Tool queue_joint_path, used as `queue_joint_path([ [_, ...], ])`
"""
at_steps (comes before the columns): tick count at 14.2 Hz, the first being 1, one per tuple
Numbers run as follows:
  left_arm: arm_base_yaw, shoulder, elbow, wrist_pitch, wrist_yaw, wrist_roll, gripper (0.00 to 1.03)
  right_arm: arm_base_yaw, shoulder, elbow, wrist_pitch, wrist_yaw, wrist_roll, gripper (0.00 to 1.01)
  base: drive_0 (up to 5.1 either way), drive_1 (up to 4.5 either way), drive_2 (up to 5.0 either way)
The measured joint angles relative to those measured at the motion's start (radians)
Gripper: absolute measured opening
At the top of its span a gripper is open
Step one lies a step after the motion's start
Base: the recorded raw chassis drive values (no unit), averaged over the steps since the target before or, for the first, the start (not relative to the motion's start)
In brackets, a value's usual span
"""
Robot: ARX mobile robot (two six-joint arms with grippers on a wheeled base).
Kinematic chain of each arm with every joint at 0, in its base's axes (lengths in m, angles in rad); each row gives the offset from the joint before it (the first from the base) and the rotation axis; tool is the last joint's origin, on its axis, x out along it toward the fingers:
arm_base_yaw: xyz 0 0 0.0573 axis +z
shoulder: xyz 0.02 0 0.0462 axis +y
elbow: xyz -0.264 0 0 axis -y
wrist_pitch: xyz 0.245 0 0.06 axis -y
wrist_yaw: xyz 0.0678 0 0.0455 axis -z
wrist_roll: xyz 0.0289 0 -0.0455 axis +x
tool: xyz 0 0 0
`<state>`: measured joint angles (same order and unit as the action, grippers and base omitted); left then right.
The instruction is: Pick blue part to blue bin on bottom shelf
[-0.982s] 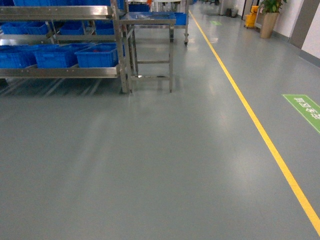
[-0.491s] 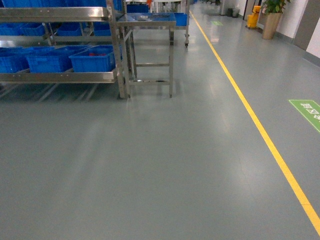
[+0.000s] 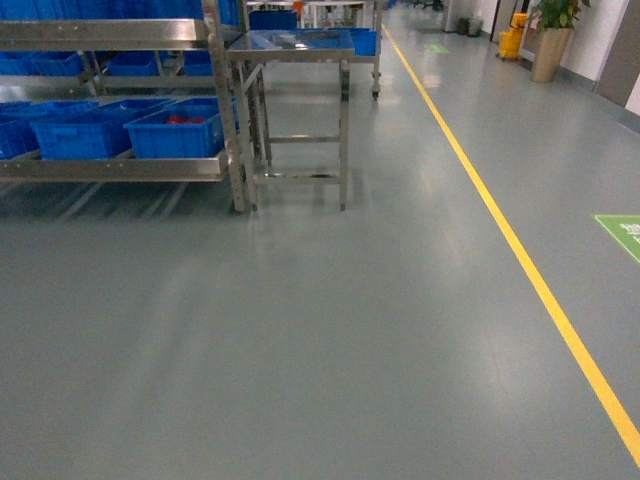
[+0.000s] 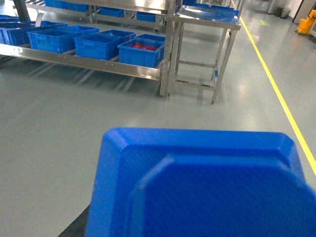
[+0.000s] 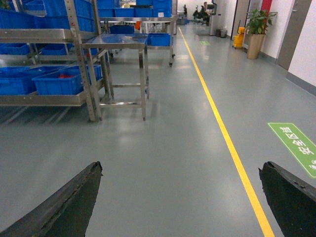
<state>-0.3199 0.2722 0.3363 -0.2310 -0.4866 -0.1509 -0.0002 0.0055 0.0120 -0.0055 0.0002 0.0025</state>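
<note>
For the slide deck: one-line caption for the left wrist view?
Blue part fills the foreground; ahead, blue bins line the bottom shelf beside a steel table.

Factory or warehouse aisle. Shown by steel flow racks (image 3: 120, 165) loaded with rows of blue plastic bins (image 3: 178, 132), a stainless steel work table (image 3: 292, 45), smooth grey coated floor (image 3: 300, 350) marked with a yellow lane line (image 3: 520, 260) and a green floor sign (image 3: 622, 232), and a yellow mop bucket (image 3: 511, 40) beside a potted plant (image 3: 552, 30).
</note>
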Motion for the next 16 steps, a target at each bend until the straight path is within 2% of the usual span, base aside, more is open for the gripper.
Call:
queue_joint_path([
  [16,0.0,0.001,0.0,0.0,0.0,0.0,0.43,0.0,0.0,0.0,0.002,0.0,0.0,0.98,0.0,4.0,-4.1],
])
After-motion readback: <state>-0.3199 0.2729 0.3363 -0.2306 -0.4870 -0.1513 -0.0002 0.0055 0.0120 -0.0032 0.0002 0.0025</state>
